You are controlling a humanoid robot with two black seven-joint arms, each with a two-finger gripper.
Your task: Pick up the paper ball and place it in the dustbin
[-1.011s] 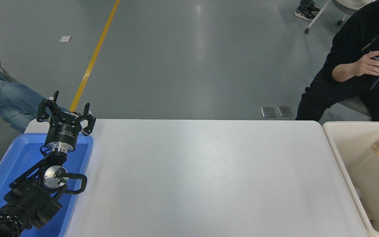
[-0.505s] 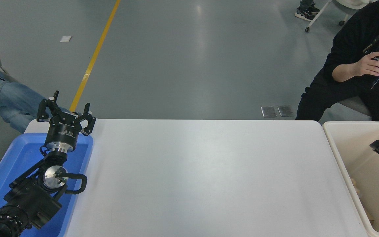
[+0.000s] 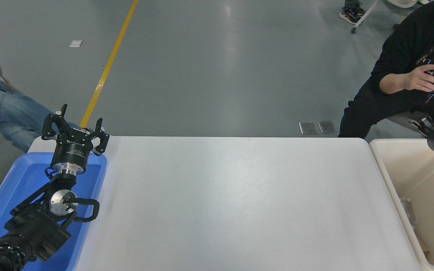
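Worktop (image 3: 232, 203): white, rounded corners, bare surface.
Blue tray (image 3: 21, 180): shallow, at the worktop's left end.
Floor (image 3: 217, 67): grey, glossy.
Yellow line (image 3: 107, 64): runs diagonally across the floor.
Metal plates (image 3: 317, 127): two, on the floor behind the worktop's far edge.
Person in black (image 3: 401, 75): seated, far right.
Person in jeans (image 3: 6, 113): far left.

A cream dustbin (image 3: 390, 177), a bright blue tray (image 3: 21, 180), a white table (image 3: 232, 203).
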